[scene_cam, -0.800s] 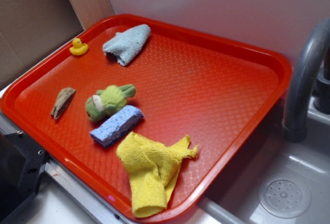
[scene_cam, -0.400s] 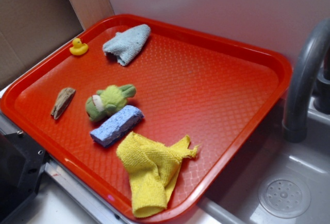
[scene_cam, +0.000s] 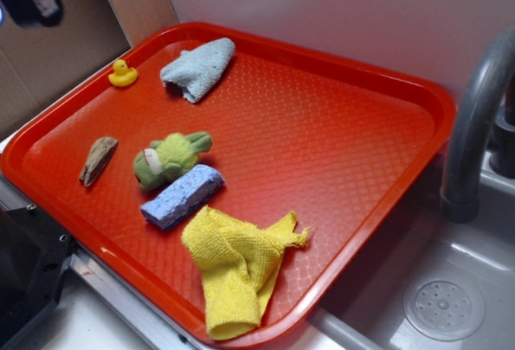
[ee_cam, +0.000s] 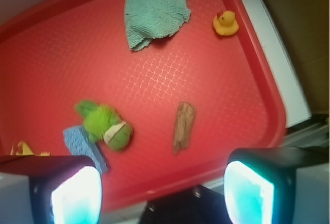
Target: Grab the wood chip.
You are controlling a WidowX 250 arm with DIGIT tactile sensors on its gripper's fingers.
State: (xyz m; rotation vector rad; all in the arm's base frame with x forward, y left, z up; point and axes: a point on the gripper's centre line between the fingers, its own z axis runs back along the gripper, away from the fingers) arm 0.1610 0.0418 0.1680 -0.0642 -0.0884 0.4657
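While my pincer (ee_cam: 162, 193) hangs spread wide and empty high above the tray (scene_cam: 362, 165), I see the chip (ee_cam: 184, 126) lying flat beside the frog (ee_cam: 105, 127), near the tray's edge.

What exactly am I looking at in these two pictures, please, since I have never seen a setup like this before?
This is a small robot arm working over a red tray beside a sink. The exterior picture is taken from outside, looking down at the tray; only a bit of the arm shows, at the top left corner. The wrist picture comes from a camera on the arm itself, looking down past its gripper, whose two fingers glow at the bottom edge, spread apart and holding nothing. On the tray lie a wood chip, a green plush frog, a blue sponge, a yellow cloth, a pale blue cloth and a small yellow duck.
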